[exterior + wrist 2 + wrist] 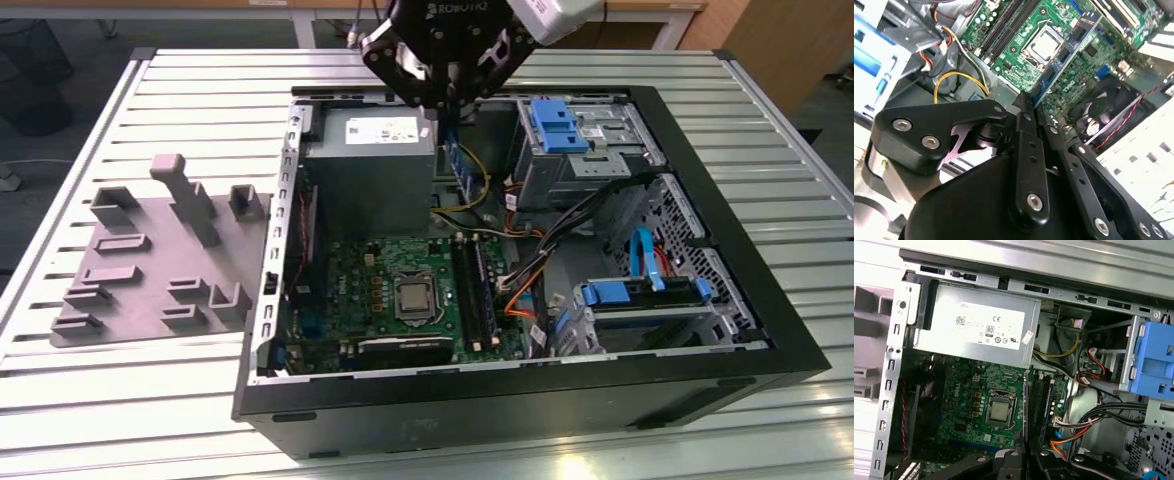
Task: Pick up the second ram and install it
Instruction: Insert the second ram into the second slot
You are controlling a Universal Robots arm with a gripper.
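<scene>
The grey holder (154,265) sits on the exterior view's left; right of it, above the case (534,400), the gripper (447,100) grips the ram (463,165) edge-down, likely for lining up with the slots (474,290)

Open computer case (787,365) lies on its side on slatted metal desk (160,400). Inside: green motherboard (360,275) with bare processor in its socket (415,299), grey power supply (367,165) toward far wall, blue drive brackets (558,125) on exterior view's right. Grey plastic holder plate (147,265) sits on desk beside case, exterior view's left.
</scene>
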